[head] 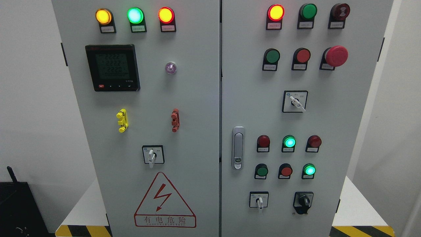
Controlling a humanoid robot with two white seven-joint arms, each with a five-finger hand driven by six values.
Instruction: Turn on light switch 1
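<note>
A grey two-door electrical cabinet fills the head view. On the right door (pixel 329 118), a lower block holds a row of lamps: dark red (pixel 263 141), lit green (pixel 289 142), dark red (pixel 314 141). Under them sit a green button (pixel 262 171), a red button (pixel 286 171) and a lit green button (pixel 309 170). Three white-handled rotary switches show: one on the left door (pixel 152 156), one at the right door's middle (pixel 296 102), one at its bottom (pixel 260 200). A black knob switch (pixel 303 200) sits beside that one. Neither of my hands is in the picture.
Top lamps glow yellow (pixel 103 16), green (pixel 135 15), red (pixel 166 15) and red (pixel 275 12). A red mushroom stop button (pixel 336 56), a digital meter (pixel 112 67), a door latch (pixel 237 148) and a high-voltage warning triangle (pixel 164 202) are on the panel. A black box (pixel 16 207) stands lower left.
</note>
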